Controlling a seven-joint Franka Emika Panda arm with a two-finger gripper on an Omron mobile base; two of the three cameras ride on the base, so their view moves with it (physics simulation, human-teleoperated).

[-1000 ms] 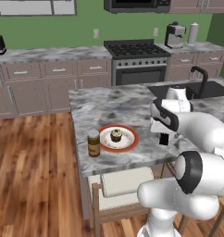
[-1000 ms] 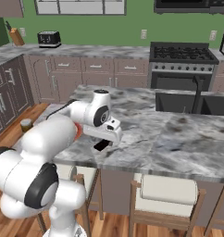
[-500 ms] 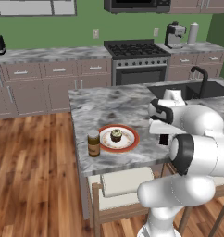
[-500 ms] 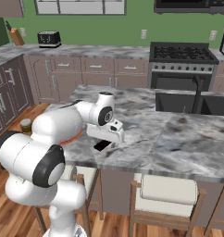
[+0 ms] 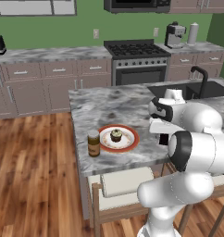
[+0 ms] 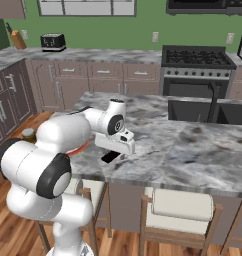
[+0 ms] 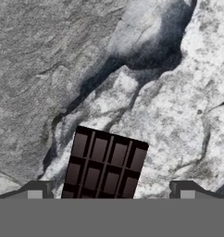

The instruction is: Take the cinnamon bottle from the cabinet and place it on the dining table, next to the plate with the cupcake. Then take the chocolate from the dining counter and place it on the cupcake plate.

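The chocolate (image 7: pixel 104 164) lies flat on the marble dining table (image 7: pixel 63 55), a dark block scored into squares. My gripper (image 7: pixel 109 192) is open right above it, one fingertip on each side and nothing held. From the right base view the hand (image 6: pixel 115 146) hovers low over the chocolate (image 6: pixel 110 157), near the front edge of the dining table (image 6: pixel 193 145). The cinnamon bottle (image 5: pixel 93 143) stands upright beside the orange-rimmed plate (image 5: pixel 130 139), which carries the cupcake (image 5: pixel 116 135). My gripper (image 5: pixel 163 138) is to the right of that plate.
A sink with a black faucet (image 5: pixel 200 78) is set into the island behind the hand. Cushioned stools (image 5: pixel 127 185) (image 6: pixel 180 205) stand under the island's front edge. A stove (image 5: pixel 137 62) and base cabinets line the back wall.
The hand has come down a little toward the chocolate and the arm's elbow has swung in closer. Jaws stay wide; bottle, plate and cupcake have not moved.
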